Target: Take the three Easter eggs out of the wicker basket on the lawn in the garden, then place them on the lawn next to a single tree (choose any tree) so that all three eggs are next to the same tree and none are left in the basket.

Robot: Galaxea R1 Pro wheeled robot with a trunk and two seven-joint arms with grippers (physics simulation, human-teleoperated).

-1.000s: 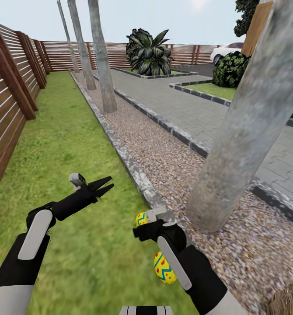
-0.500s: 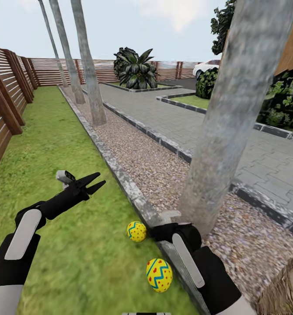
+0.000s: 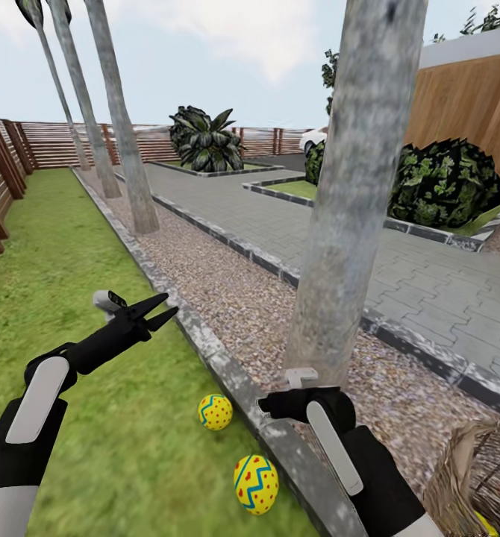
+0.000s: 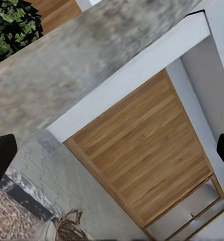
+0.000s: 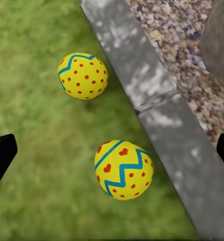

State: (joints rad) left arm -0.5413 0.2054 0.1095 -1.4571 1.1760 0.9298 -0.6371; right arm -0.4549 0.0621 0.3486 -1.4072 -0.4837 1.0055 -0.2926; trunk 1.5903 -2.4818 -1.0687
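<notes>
Eggs first, from my head view: two Easter eggs, the dotted egg and the zigzag egg, lie on the lawn just beside the stone kerb, with the grey tree at about 1 o'clock of them. My left tool hangs apart and empty. My right tool sits over the kerb; I cannot tell its spread there. The wicker basket is at 4 o'clock, something yellow inside, probably the third egg.

Left wrist view: fingertips apart, a trunk and wooden wall beyond.

Right wrist view: fingertips wide apart, both eggs on grass below.

Reaching for the basket, my arm could knock an egg rolling.

Half a second ago the view sat further left; it has swung right.
</notes>
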